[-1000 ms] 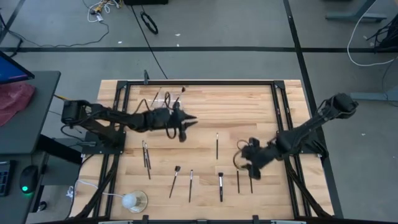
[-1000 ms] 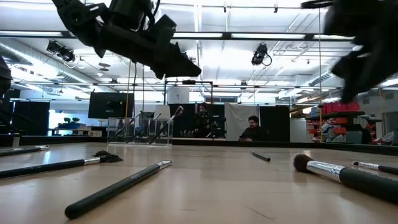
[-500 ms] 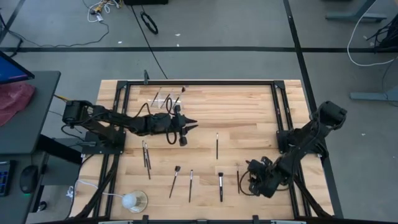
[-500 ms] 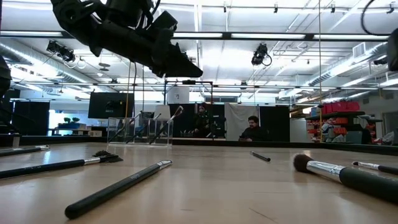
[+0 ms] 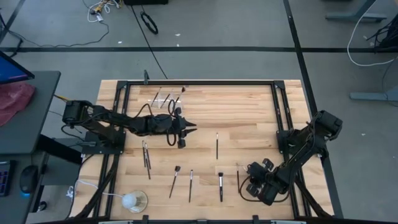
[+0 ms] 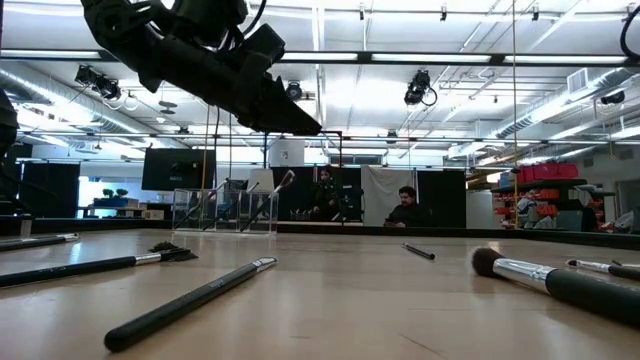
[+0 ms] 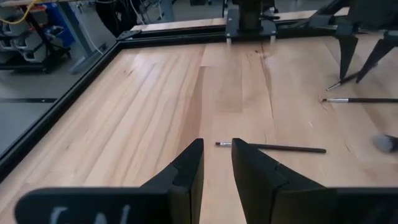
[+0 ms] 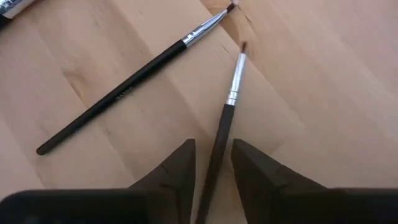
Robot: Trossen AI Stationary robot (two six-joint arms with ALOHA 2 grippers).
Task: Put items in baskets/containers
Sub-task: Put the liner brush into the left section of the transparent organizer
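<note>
Several slim dark makeup brushes lie flat on the wooden table, among them one at mid-table [image 5: 217, 145] and a row near the front [image 5: 191, 185]. The clear holder [image 5: 165, 99] stands at the far left with brushes leaning in it; it also shows in the low view [image 6: 225, 210]. My left gripper [image 5: 188, 127] hovers open and empty above mid-table, with one brush [image 7: 270, 147] ahead of it. My right gripper [image 5: 254, 180] is low at the front right and partly closed. Its fingers [image 8: 212, 146] stand on either side of a brush handle [image 8: 222, 127] without touching it.
A second brush [image 8: 134, 81] lies close beside the one between my right fingers. A white ball on a clear round base [image 5: 132, 200] sits at the front left. A black frame [image 5: 199, 81] edges the table. A person [image 6: 405, 210] sits in the room beyond.
My right gripper has gone toward the table's near edge, from beside the mid-right of the table to over the front-right brushes, and has left the low view. The brush between its fingers now lies slanted; the other brushes lie as before.
</note>
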